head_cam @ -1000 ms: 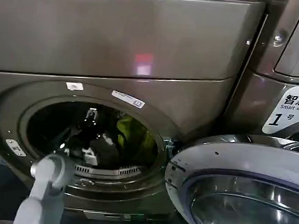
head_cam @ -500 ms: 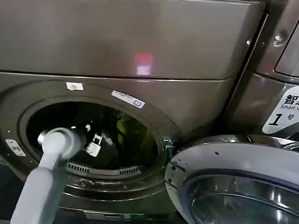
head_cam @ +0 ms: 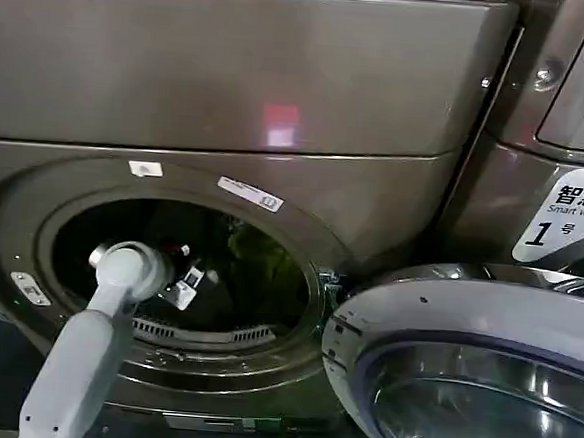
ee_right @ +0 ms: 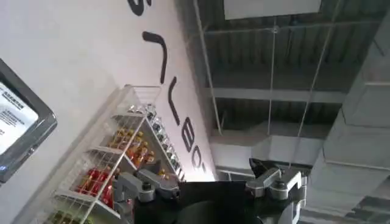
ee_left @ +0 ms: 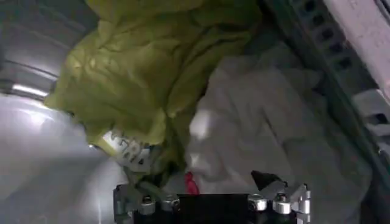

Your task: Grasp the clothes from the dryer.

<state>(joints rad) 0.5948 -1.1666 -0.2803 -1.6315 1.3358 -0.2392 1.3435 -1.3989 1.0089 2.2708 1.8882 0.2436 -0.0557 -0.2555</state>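
Left gripper point(ee_left: 210, 201), jaws apart, empty, inside dryer point(head_cam: 230, 104) porthole; I found clothes point(ee_left: 183, 103) directly ahead, just beyond fingertips.

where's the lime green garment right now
In the head view the lime green garment lies deep inside the dryer drum, beyond the left gripper, beside a white garment.

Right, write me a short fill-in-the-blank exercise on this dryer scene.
1. The dryer's glass door stands ____.
2. The ____ gripper reaches through the porthole toward the clothes.
3. Beside the white-grey garment lies a lime ____ one.

Missing words: open; left; green
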